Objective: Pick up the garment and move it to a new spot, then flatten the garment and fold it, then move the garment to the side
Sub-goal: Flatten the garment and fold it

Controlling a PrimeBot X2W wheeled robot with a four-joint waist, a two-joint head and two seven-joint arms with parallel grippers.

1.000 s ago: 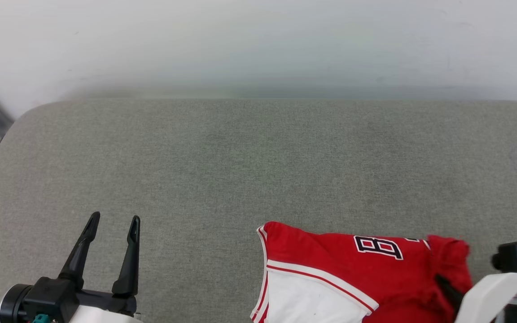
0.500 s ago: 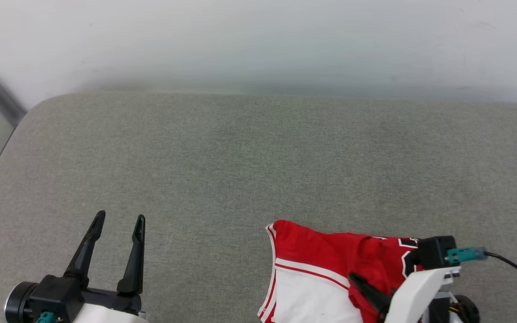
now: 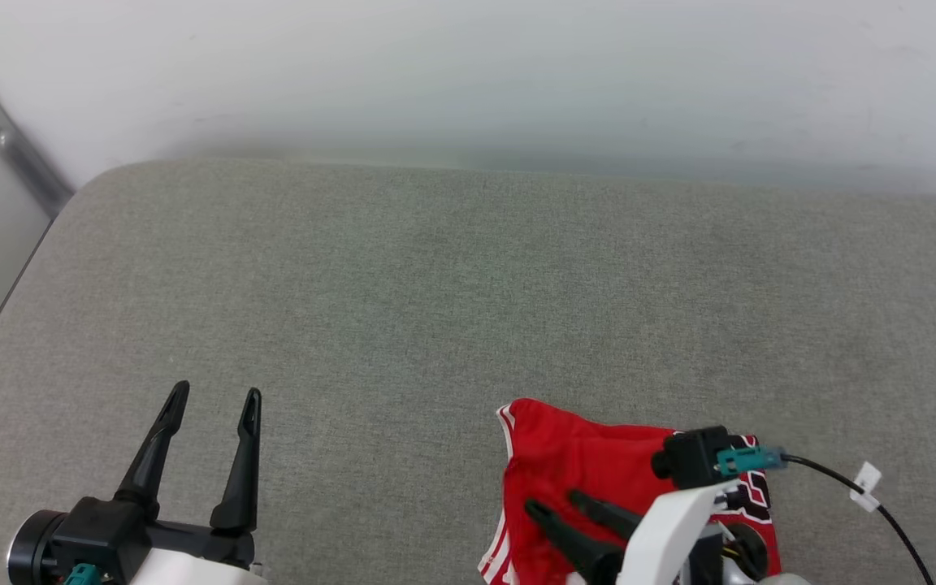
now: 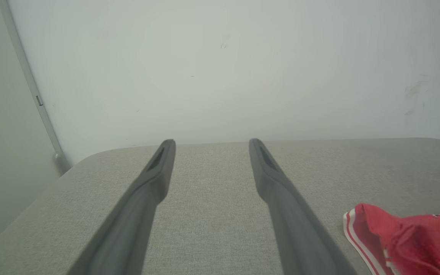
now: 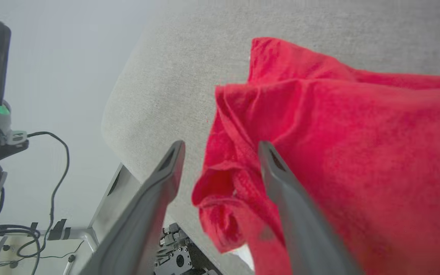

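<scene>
**Head view:** The right pincer (image 3: pixel 553 501) hangs over the red jersey T-shirt (image 3: pixel 582 455), its fingers spread and gripping nothing. The shirt is folded over directly under and just beyond its tips. The left pincer (image 3: pixel 216 392), also spread and empty, sits well apart from the shirt above bare grey upholstered cushion (image 3: pixel 435 284). Judging by the right part laid over to the left, flattening is done and folding is under way. A good grasp would pinch one trimmed edge, not a wad of layers, and the idle pincer would take the opposite edge so the cloth can be folded evenly.

**Left wrist view:** The left pincer (image 4: pixel 211 142) points toward a pale wall, its dark, tapered fingers set wide. The jersey (image 4: pixel 395 236) lies off to one side of them, showing its red-and-white striped trim. The cushion (image 4: pixel 357 168) is a coarse, matte weave with a rounded corner.

**Right wrist view:** The right pincer (image 5: pixel 220 144) has its fingers apart around a soft roll of cloth, with no clamp on it. The jersey (image 5: pixel 357 152) is a thin, limp knit lying in loose ridges. It slumps toward the cushion's near edge (image 5: pixel 147 95), so a careless tug could likely drag it off.
</scene>
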